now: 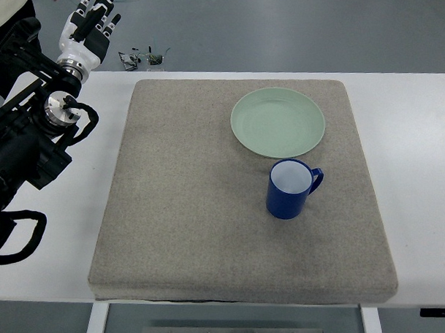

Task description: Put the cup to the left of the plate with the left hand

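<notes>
The left hand [91, 25] is held at the far left corner, past the table edge, fingers extended and empty. The cup [289, 189] stands upright on the mat [180, 212], just near of the plate [278, 123]. Nothing is grasped yet; a long reach rightward is called for.

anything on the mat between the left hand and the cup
No. In the top view the stretch from the left hand to the cup is only bare white table and bare grey mat. The plate sits beyond the cup, off that line.

No legible text or labels anywhere
</notes>
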`<state>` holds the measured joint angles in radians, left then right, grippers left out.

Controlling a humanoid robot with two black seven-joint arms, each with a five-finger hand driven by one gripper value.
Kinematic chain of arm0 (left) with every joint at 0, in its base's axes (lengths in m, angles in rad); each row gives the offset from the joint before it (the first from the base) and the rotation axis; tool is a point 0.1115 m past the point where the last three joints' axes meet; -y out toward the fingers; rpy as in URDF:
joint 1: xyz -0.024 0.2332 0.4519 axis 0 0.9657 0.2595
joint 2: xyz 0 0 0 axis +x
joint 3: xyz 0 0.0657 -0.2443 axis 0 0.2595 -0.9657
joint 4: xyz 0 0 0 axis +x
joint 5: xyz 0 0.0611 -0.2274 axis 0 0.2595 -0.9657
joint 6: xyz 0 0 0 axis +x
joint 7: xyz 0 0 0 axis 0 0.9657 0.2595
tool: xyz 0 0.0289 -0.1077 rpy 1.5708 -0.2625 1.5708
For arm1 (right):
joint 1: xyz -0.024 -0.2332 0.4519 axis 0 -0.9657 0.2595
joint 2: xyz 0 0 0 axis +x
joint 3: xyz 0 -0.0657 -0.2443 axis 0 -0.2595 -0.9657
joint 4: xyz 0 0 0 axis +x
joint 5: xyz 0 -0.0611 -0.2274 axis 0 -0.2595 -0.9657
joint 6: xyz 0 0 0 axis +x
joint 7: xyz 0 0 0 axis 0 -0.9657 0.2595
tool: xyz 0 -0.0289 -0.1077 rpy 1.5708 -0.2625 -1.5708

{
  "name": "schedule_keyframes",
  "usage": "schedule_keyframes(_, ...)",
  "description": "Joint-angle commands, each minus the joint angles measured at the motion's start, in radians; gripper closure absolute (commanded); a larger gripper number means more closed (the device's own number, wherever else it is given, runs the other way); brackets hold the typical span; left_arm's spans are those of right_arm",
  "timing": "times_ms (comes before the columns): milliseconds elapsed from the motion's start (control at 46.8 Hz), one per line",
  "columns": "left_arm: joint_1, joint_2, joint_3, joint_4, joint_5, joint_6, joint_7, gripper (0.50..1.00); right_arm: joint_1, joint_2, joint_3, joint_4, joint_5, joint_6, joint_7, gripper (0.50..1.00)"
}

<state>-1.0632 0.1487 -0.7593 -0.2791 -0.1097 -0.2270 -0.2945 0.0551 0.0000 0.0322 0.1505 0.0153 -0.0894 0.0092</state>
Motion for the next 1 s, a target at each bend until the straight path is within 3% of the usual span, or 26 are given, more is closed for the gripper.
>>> schedule_keyframes(0,0.000,0.000,0.002,0.000,0.004,-0.002,0.000,0.506,0.000,0.000,0.000,0.000,0.000,0.000,0.000,0.566)
schedule_keyframes(663,-0.006,0.054,0.015,-0.023,0.004,0.002,0.000,0.506,0.000,0.000,0.000,0.000,0.000,0.000,0.000,0.566)
schedule_keyframes(791,-0.001,0.107,0.021,-0.126,0.007,0.003,0.000,0.506,0.000,0.000,0.000,0.000,0.000,0.000,0.000,0.566)
schedule_keyframes(983,0.003,0.310,0.173,-0.461,0.008,-0.015,0.000,0.506,0.000,0.000,0.000,0.000,0.000,0.000,0.000,0.566)
